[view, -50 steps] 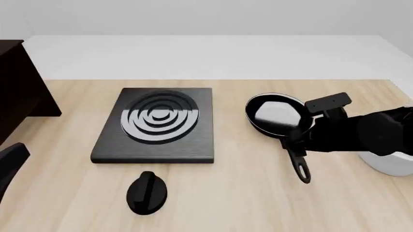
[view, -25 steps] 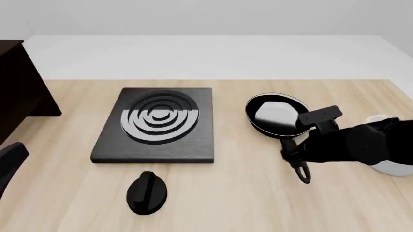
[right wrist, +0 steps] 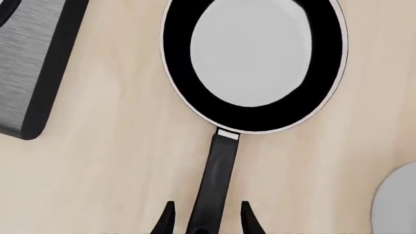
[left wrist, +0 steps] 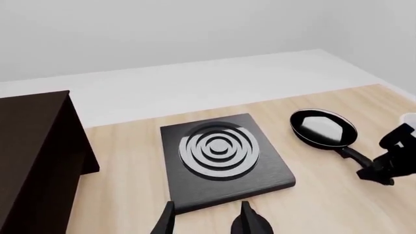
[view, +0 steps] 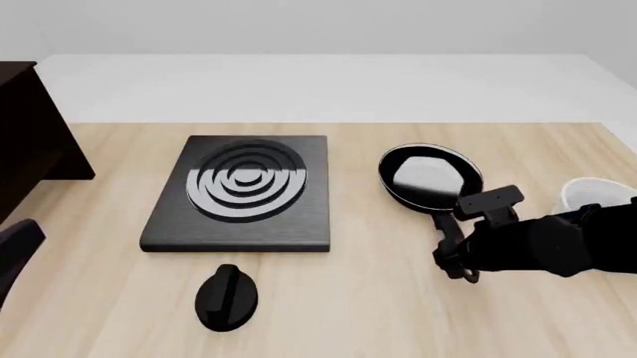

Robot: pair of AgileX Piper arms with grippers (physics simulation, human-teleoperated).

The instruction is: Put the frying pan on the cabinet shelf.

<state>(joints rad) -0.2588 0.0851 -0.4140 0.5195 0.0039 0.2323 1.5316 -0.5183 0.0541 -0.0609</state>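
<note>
The frying pan [view: 430,177] lies flat on the table right of the stove plate, its glossy black bowl reflecting white and its long handle [right wrist: 219,175] pointing toward the near edge. My right gripper [right wrist: 206,214] is open, its two fingers straddling the handle near its end without touching it; in the front view my right gripper [view: 451,253] covers the handle's loop. The dark brown cabinet [view: 30,134] stands at the far left, also seen as the cabinet [left wrist: 36,156] in the left wrist view. My left gripper [left wrist: 206,219] is open and empty, well left of the frying pan [left wrist: 323,128].
A black square stove plate [view: 244,190] with silver rings sits at the table's middle, and a black knob [view: 227,297] lies in front of it. A white bowl [view: 595,195] stands to the right of the pan, behind my right arm.
My right gripper has slid along the pan's handle toward the near edge and now straddles its end. More of the white bowl shows. The pan has not moved.
</note>
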